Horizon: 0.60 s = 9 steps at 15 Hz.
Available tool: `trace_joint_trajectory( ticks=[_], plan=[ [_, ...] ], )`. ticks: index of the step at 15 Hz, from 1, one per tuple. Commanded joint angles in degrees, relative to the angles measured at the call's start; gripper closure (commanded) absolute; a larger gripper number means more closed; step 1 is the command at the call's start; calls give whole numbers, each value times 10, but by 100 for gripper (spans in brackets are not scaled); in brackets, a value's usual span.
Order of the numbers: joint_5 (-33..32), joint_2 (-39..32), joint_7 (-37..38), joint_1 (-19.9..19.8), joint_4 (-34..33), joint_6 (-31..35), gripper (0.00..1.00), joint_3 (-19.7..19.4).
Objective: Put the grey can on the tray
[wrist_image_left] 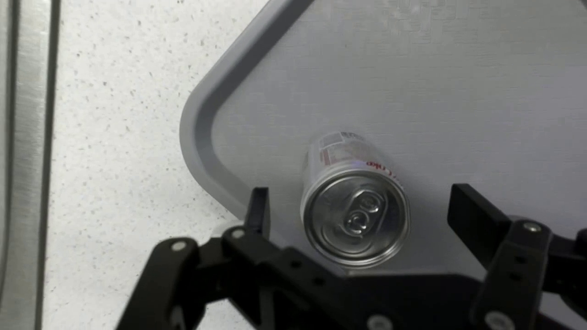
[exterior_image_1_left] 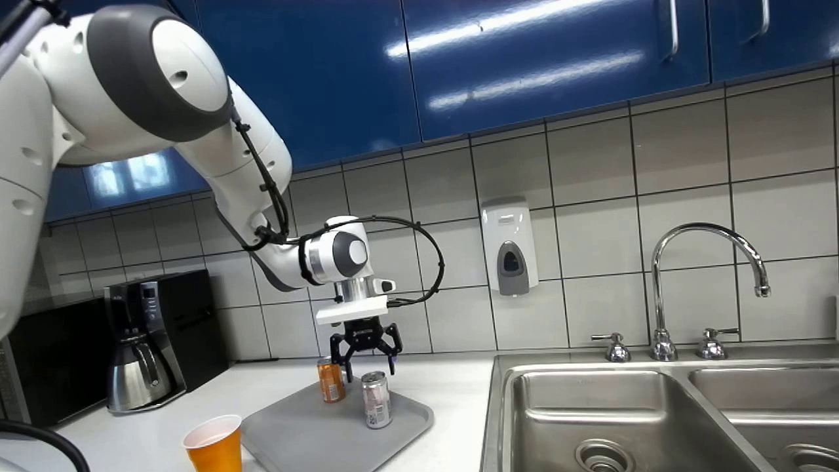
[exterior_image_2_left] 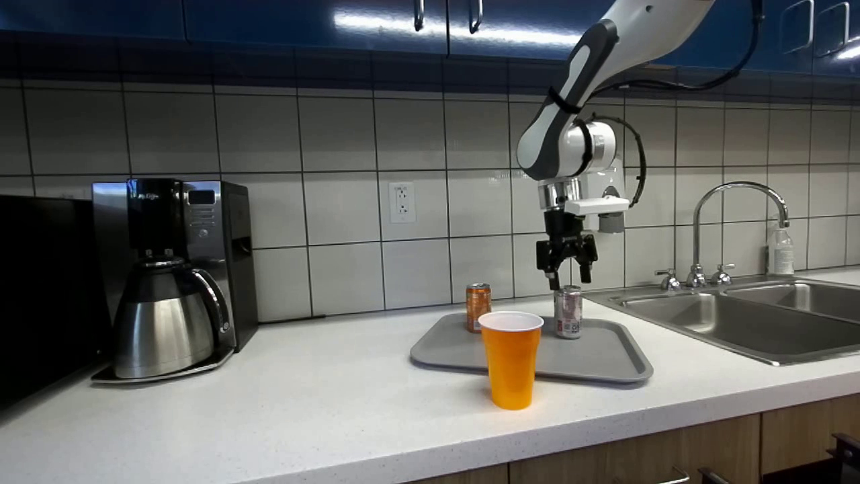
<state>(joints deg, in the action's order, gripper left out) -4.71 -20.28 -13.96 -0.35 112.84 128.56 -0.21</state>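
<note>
Hovering with the gripper point(exterior_image_2_left: 570, 281) spread wide just over the grey can point(exterior_image_2_left: 569, 316).
With that can upright on the tray point(exterior_image_1_left: 328, 439), right of a small orange can point(exterior_image_2_left: 478, 309), left of the steel sink point(exterior_image_1_left: 590, 393) and farther back than the orange cup point(exterior_image_2_left: 512, 363) in both exterior views; between the black fingers point(wrist_image_left: 478, 224) in the wrist view, apart from both.

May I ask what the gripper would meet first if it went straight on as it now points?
Probably the grey can, upright on the tray below: in the wrist view it appears between the jaws of the open gripper, though depth is unclear.
</note>
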Motion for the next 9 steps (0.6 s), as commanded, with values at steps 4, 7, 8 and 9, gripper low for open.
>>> trace_joint_trajectory(
  ticks=[4, 7, 8, 9],
  plan=[
    [-8, 98, 26, 0, 136, 74, 0, -2],
    [-8, 137, 60, 8, 203, 117, 0, 1],
    [-6, 148, 74, 11, 225, 132, 0, 2],
    [-5, 159, 85, 14, 243, 142, 0, 3]
  ],
)
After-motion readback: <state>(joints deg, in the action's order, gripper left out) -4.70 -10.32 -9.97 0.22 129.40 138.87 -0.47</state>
